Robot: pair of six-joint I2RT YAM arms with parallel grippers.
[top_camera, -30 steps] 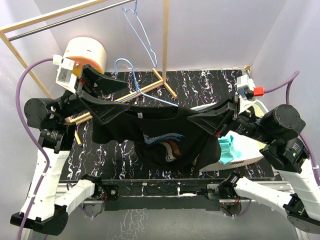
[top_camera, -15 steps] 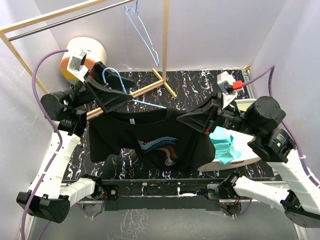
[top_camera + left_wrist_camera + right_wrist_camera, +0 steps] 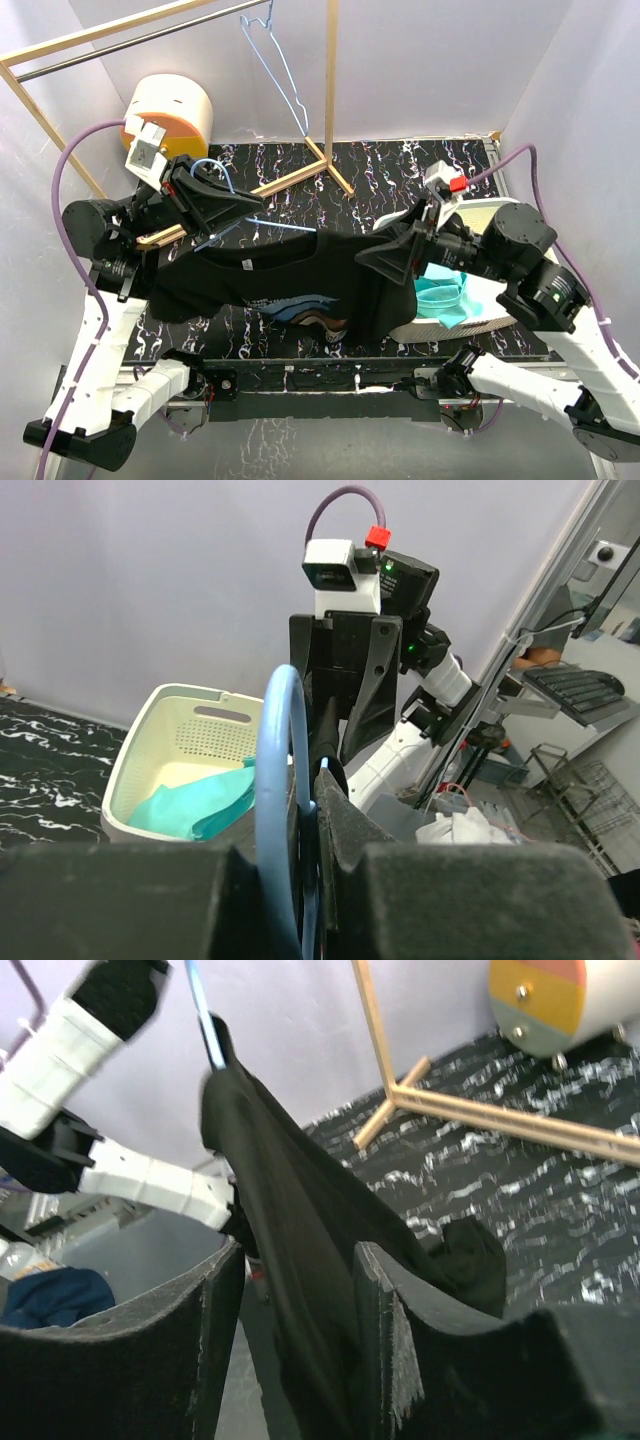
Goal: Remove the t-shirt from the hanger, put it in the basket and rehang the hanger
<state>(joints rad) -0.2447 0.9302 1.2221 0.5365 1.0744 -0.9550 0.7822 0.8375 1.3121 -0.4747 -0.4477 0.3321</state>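
Note:
The black t-shirt (image 3: 290, 280) hangs over a blue wire hanger (image 3: 283, 227) above the table's middle. My left gripper (image 3: 222, 212) is shut on the hanger's hook (image 3: 275, 780), the blue loop pinched between the pads (image 3: 355, 830). My right gripper (image 3: 385, 255) sits at the shirt's right shoulder. In the right wrist view its jaws stand apart, with the t-shirt (image 3: 300, 1250) hanging loosely between the fingers (image 3: 385, 1330) and the hanger's blue tip (image 3: 205, 1010) poking out above the cloth. The shirt's lower half sags toward the near edge.
A wooden rack (image 3: 330, 90) stands behind, with a second light-blue hanger (image 3: 277, 60) on its rail. An orange and white drum (image 3: 170, 105) sits at the back left. A cream basket (image 3: 490, 305) with a teal cloth (image 3: 440, 292) stands at the right.
My left gripper shut on the hanger hook. My right gripper opened its hold on the shirt's right shoulder. The shirt sank lower.

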